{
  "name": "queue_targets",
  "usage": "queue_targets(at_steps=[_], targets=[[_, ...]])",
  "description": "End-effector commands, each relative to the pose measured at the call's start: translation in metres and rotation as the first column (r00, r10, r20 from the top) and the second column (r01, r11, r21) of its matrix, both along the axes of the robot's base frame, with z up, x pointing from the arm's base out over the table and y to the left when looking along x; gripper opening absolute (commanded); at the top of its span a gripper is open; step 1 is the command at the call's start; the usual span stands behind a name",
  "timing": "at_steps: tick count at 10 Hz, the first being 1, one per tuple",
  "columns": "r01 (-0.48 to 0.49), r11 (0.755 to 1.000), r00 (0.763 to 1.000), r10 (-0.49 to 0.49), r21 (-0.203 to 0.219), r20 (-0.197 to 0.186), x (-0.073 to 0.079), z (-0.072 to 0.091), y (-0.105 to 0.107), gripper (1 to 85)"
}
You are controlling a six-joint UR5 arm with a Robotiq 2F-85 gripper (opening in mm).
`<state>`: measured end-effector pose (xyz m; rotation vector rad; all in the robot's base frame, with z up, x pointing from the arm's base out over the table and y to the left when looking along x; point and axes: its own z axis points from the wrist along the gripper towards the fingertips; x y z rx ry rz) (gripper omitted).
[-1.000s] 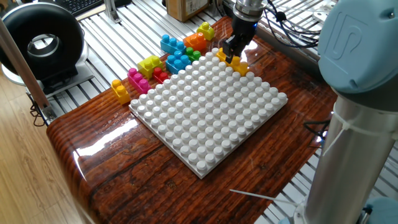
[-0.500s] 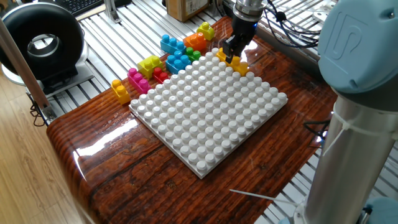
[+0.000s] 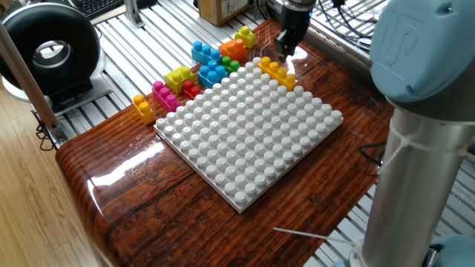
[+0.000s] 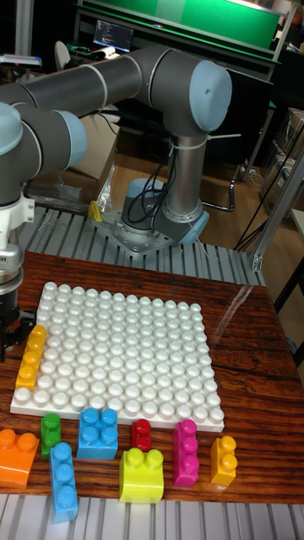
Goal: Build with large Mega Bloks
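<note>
The gripper (image 3: 286, 46) has lifted off the long yellow brick (image 3: 277, 73), its fingers parted and empty, leaving that brick seated along the white baseplate's (image 3: 245, 133) edge at about one o'clock, so the first placement looks done and the loose bricks (image 3: 211, 67) wait.

Hand (image 3: 284, 50) released yellow brick (image 3: 276, 73), lifted clear above it.
</note>
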<state>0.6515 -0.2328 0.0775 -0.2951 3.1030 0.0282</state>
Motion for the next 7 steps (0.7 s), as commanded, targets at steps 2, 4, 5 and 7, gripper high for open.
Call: queue_targets(at_steps=[2, 4, 5, 7], targets=[[0.011, 1.000, 1.000, -0.011, 0.008, 0.003, 0.033, -0.005, 0.013, 36.3], [0.003, 1.000, 1.000, -0.003, 0.004, 0.001, 0.034, -0.003, 0.012, 34.7], [0.006, 1.000, 1.000, -0.006, -0.001, 0.006, 0.034, -0.003, 0.010, 33.3], [0.024, 0.999, 0.999, -0.025, 0.031, 0.037, 0.042, -0.002, 0.018, 32.7]])
